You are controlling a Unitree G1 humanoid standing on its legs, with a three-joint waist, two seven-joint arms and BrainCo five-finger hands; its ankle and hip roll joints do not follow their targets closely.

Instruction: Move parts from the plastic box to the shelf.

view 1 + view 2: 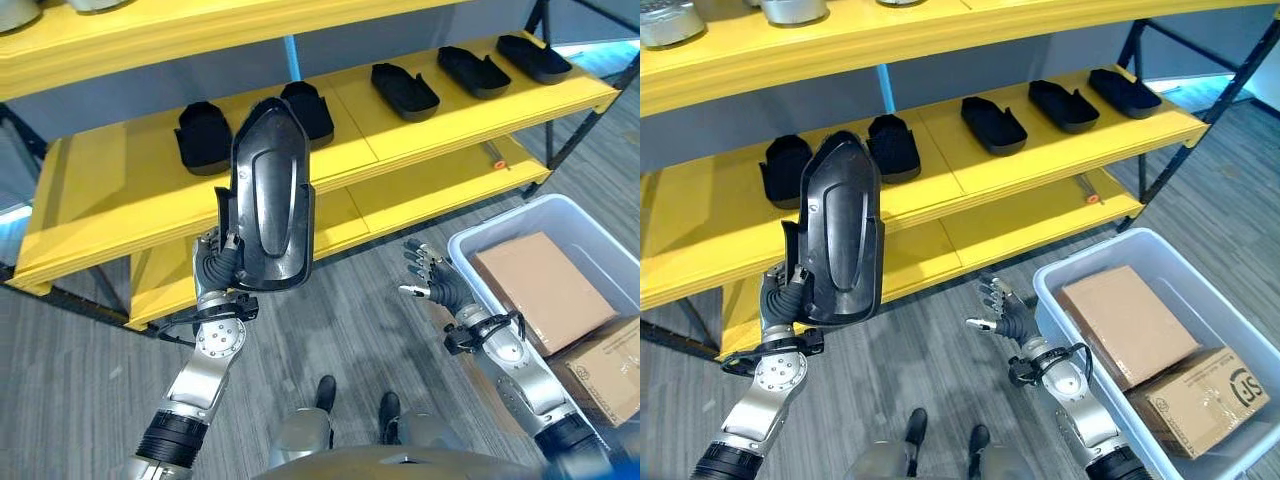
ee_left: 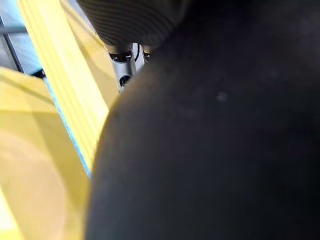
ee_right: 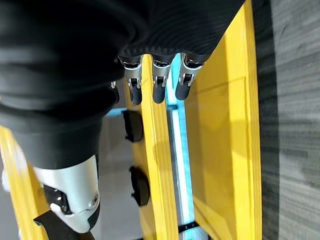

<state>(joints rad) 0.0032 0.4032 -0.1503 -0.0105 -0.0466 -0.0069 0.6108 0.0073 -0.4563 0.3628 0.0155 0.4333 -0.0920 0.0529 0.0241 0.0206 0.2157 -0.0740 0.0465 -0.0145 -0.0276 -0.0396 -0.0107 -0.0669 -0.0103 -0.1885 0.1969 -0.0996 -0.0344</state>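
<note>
Part in hand: long black moulded part [image 1: 267,195], held upright in front of the yellow shelf [image 1: 400,140], lifted clear of the floor, wide end down at the hand, narrow end up.
Left hand: left hand [image 1: 213,262] grips the part at its lower end from behind, fingers wrapped on its left edge (mostly hidden by the part itself; the left wrist view is nearly all black plastic).
Right hand: right hand [image 1: 1002,310] empty, fingers spread and relaxed, hanging above the floor just left of the box.
Parts on shelf: five black parts on the middle board, two close together at left [image 1: 786,165] [image 1: 893,146], three spaced out to the right [image 1: 994,124] [image 1: 1063,104] [image 1: 1124,92].
Plastic box: grey plastic box [image 1: 1072,264] on the floor at the robot's right, below the shelf's right end.
Box contents: two cardboard cartons, one flat [image 1: 1126,322], one nearer the robot [image 1: 1198,395].
Top board: metal cans [image 1: 792,9] at the upper edge.
</note>
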